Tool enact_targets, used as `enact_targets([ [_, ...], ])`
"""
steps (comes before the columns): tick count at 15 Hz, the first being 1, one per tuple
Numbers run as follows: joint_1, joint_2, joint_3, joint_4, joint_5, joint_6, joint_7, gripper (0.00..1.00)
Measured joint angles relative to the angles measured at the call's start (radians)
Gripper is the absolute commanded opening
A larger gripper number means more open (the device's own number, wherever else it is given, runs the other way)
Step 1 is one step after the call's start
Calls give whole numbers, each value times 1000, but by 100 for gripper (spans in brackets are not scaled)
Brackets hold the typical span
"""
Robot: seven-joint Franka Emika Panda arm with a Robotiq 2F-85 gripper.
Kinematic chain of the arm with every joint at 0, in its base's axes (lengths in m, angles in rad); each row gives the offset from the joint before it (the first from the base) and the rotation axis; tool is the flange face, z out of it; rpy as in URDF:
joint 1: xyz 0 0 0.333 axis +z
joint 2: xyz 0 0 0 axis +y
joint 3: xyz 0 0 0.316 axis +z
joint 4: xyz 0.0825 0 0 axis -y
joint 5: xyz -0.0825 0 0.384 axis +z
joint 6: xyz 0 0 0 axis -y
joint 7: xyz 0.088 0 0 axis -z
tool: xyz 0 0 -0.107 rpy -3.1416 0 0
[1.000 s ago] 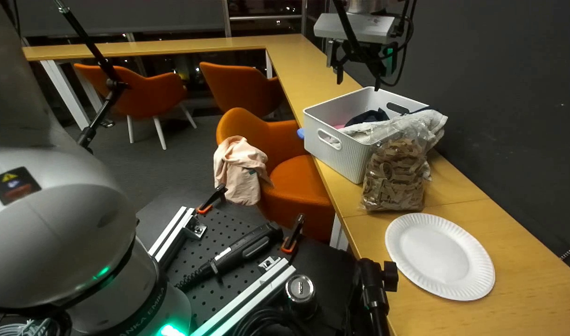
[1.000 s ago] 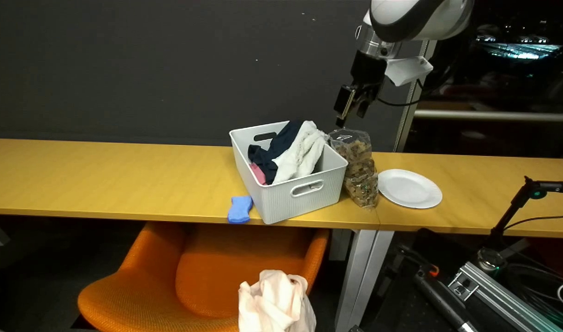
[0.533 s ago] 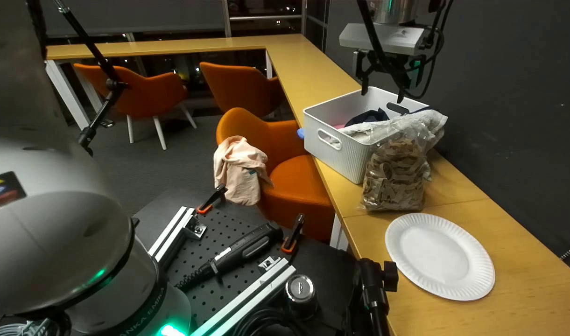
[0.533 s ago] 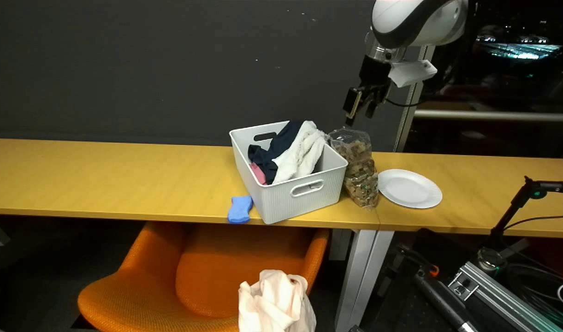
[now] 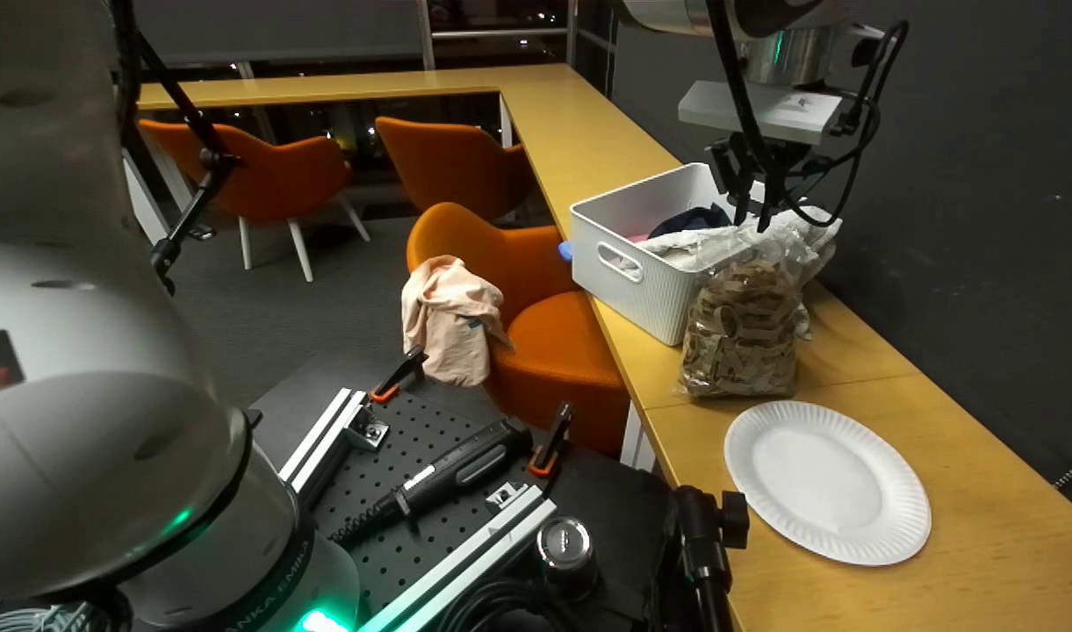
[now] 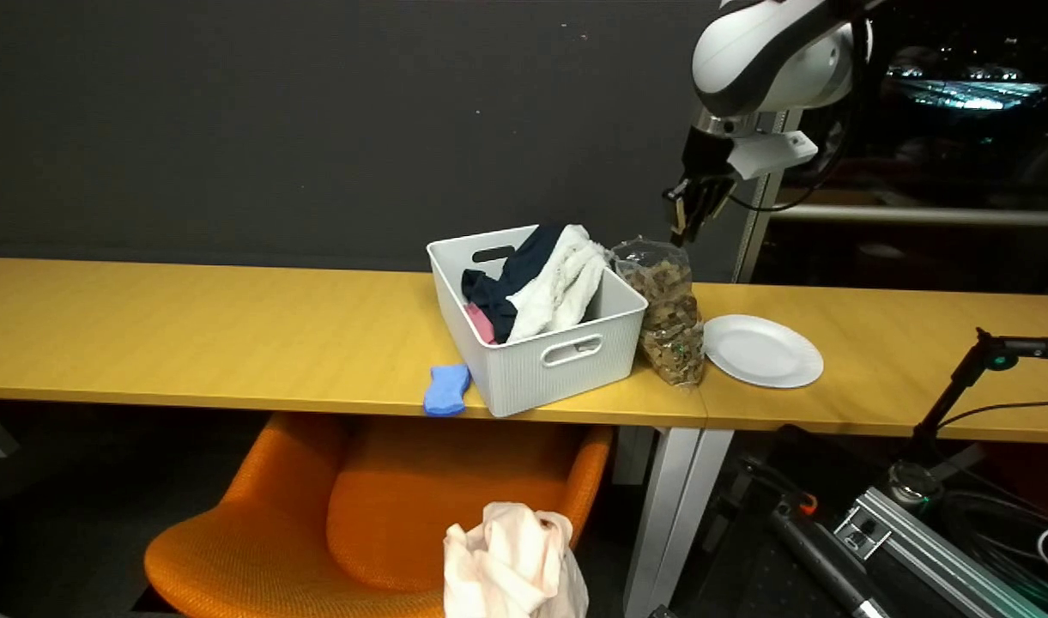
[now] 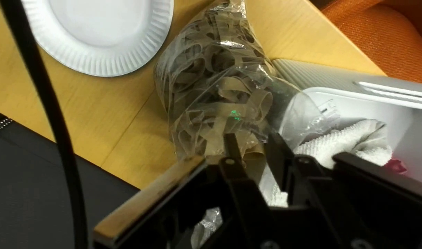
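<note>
My gripper (image 7: 253, 140) points down over the top of a clear plastic bag (image 7: 214, 79) filled with brown rubber bands. In the wrist view its fingers (image 7: 233, 147) stand partly apart, with a narrow gap and nothing gripped in it; bag film shows behind. Whether the tips touch the film I cannot tell. Both exterior views show the gripper (image 5: 751, 219) just above the bag (image 5: 737, 338), which stands upright against a white basket (image 5: 632, 303). A white towel (image 6: 558, 292) and navy cloth (image 6: 489, 296) lie in the basket, the towel hanging over its rim near the bag.
A white paper plate (image 5: 825, 483) lies beside the bag on the wooden table (image 6: 189, 335). Near the basket is a small blue cloth (image 6: 446, 390). An orange chair (image 6: 421, 506) with a pale peach cloth (image 6: 515, 566) stands by the table's edge; a dark wall (image 6: 275, 129) rises behind.
My gripper has come down and shifted over to the bag's top, and its fingers have drawn much closer together. The bag, basket and plate have stayed put.
</note>
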Motion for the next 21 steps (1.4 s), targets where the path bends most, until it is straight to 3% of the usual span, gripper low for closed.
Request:
enact_targets([
  [7, -3, 78, 5, 53, 23, 7, -1, 0],
  [18, -19, 152, 23, 71, 80, 119, -29, 0],
  [19, -22, 152, 22, 70, 77, 119, -29, 3],
  [20, -23, 152, 20, 70, 72, 118, -29, 25],
  [21, -25, 152, 19, 68, 70, 118, -29, 28],
])
